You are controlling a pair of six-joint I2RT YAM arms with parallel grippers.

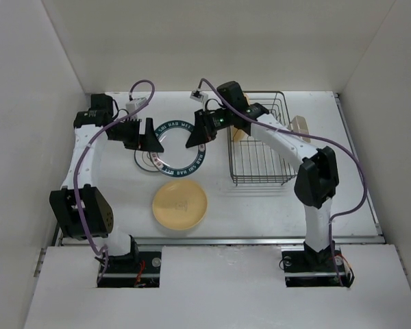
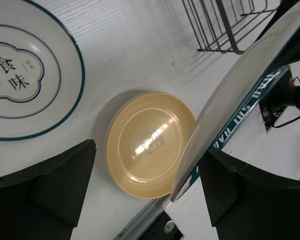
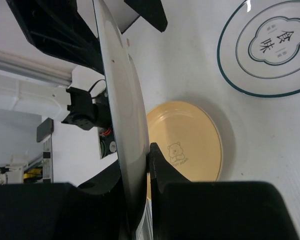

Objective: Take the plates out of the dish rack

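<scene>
My right gripper is shut on the rim of a white plate with a dark green lettered band, holding it tilted above the table. My left gripper is open, its fingers straddling the plate's opposite edge, which lies close to one finger. A white plate with thin dark rings lies flat beneath. In front of it a yellow plate rests on the table. Another yellow plate stands in the dish rack.
A beige caddy hangs on the rack's right side. White walls close in the table on the left, back and right. A metal rail runs along the table's near edge, close in front of the yellow plate on the table.
</scene>
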